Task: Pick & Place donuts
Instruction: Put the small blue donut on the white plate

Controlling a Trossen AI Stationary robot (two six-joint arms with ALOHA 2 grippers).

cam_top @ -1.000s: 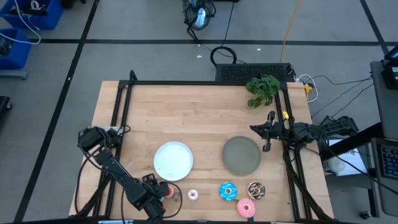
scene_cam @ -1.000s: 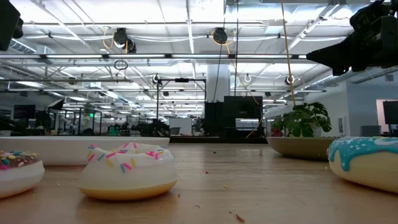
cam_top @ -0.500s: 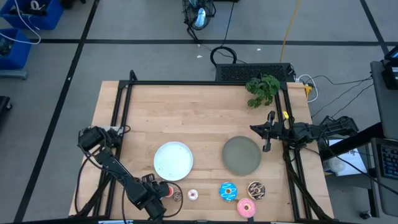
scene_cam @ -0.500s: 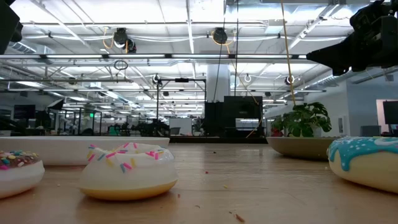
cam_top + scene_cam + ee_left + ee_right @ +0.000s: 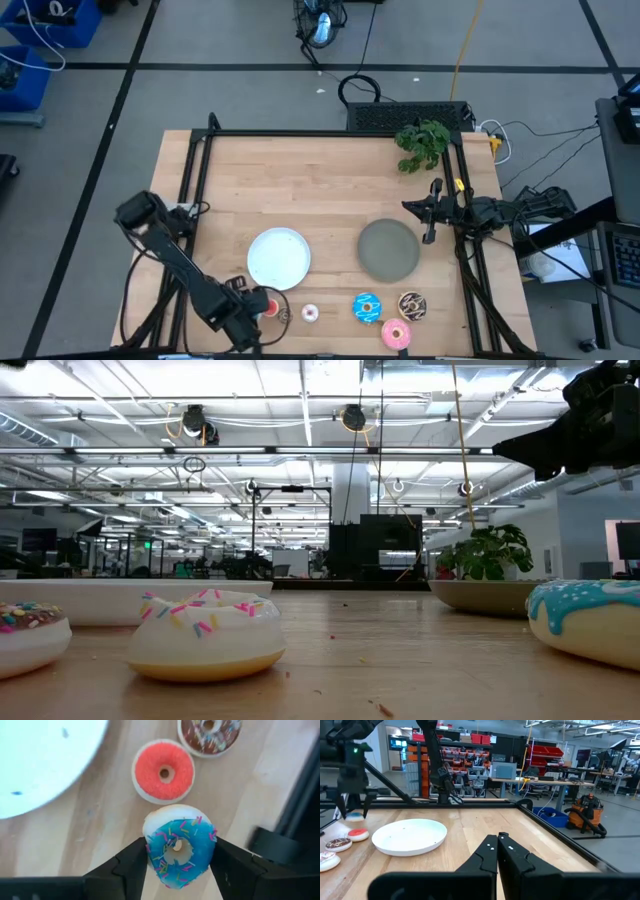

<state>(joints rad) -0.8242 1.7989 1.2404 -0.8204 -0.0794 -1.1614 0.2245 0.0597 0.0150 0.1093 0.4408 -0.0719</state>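
Note:
My left gripper [image 5: 256, 304] is at the near left, shut on the tiny blue donut [image 5: 180, 840], just left of the tiny red donut [image 5: 269, 305]. The red donut [image 5: 164, 771] and the tiny brown donut [image 5: 210, 732] lie flat on the table. The tiny whitish donut [image 5: 310, 314] lies to their right. The larger blue [image 5: 367, 307], pink [image 5: 397, 334] and chocolate [image 5: 412, 305] donuts lie near the front edge. My right gripper [image 5: 430, 218] is shut and empty beside the grey plate [image 5: 389, 249]. My left gripper pinches the tiny blue donut between its two fingers [image 5: 132, 862], by opposite sides of its outer rim [image 5: 150, 851]. The fingers come from above, pointing down. The donut sits level, icing up, lifted clear of the table in the right wrist view [image 5: 354, 815].
A white plate [image 5: 279, 258] lies just beyond the left gripper, the grey plate to its right. A plant [image 5: 422, 143] stands at the far right corner. A black frame [image 5: 195, 170] runs along the table's sides. Bare wood lies beyond the plates.
My left arm has risen, its elbow swinging toward the table's left edge and leaving the top corner of the low view. Its gripper stays left of the red donut. The other donuts have stayed where they were.

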